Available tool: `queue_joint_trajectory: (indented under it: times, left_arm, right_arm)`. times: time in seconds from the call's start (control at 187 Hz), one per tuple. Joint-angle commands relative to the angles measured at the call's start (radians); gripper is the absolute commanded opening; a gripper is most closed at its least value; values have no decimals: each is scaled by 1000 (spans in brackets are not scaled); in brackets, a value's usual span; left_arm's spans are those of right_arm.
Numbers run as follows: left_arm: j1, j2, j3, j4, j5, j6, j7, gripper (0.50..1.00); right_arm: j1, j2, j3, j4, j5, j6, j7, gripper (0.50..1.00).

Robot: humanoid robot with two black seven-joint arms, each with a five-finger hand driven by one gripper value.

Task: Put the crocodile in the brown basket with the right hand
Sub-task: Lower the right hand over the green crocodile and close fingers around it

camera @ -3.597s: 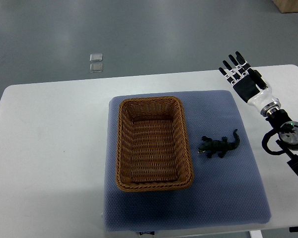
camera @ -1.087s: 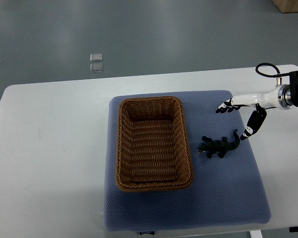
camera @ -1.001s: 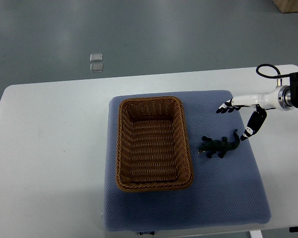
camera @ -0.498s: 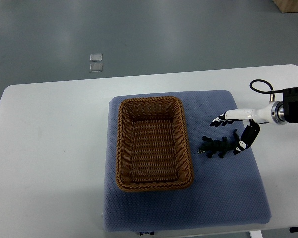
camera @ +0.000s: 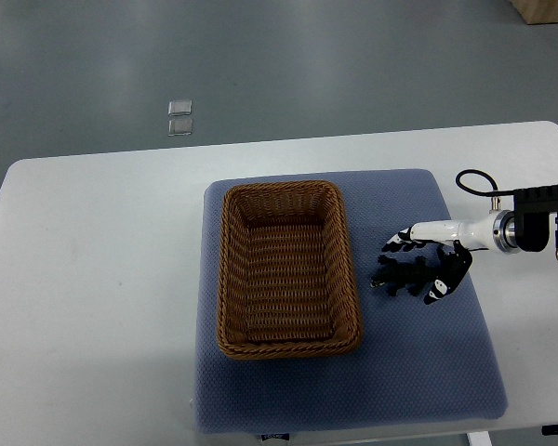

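Observation:
A small dark green toy crocodile [camera: 402, 276] lies on the blue mat, just right of the brown wicker basket [camera: 287, 343]. My right hand [camera: 417, 268] reaches in from the right edge and hovers over the crocodile. Its fingers [camera: 397, 242] sit spread on the far side and its thumb [camera: 442, 286] on the near side, straddling the toy's tail end without closing on it. The basket holds nothing. My left arm does not show.
The blue mat [camera: 353, 390] covers the middle of a white table [camera: 93, 307]. Two small clear squares [camera: 179, 116] lie on the grey floor beyond the table. A brown box corner [camera: 549, 9] shows at the top right.
My right hand has swung down from the table's far right, turned palm-down and moved left and nearer, from beside the crocodile's tail to right over the toy. The crocodile has not moved.

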State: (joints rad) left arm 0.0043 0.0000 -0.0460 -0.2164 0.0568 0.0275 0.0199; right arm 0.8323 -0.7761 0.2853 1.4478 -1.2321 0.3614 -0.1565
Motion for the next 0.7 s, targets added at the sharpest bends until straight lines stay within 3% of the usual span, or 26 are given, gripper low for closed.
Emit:
queue_joint_trajectory:
  times: [0.0, 0.305, 0.621, 0.696]
  left_arm:
    - [0, 0, 0, -1, 0, 0, 0, 1000]
    - [0, 0, 2, -1, 0, -1, -2, 1000]
    - [2, 0, 0, -1, 0, -1, -2, 1000]
    - [2, 0, 2, -1, 0, -1, -2, 1000]
  right_arm:
    - [-10, 12, 0, -9, -12, -5, 0, 901]
    - [-24, 35, 0, -41, -40, -22, -2, 832]
    - [-42, 61, -2, -75, -92, -48, -2, 827]
    - [-47, 64, 0, -86, -102, -50, 0, 791]
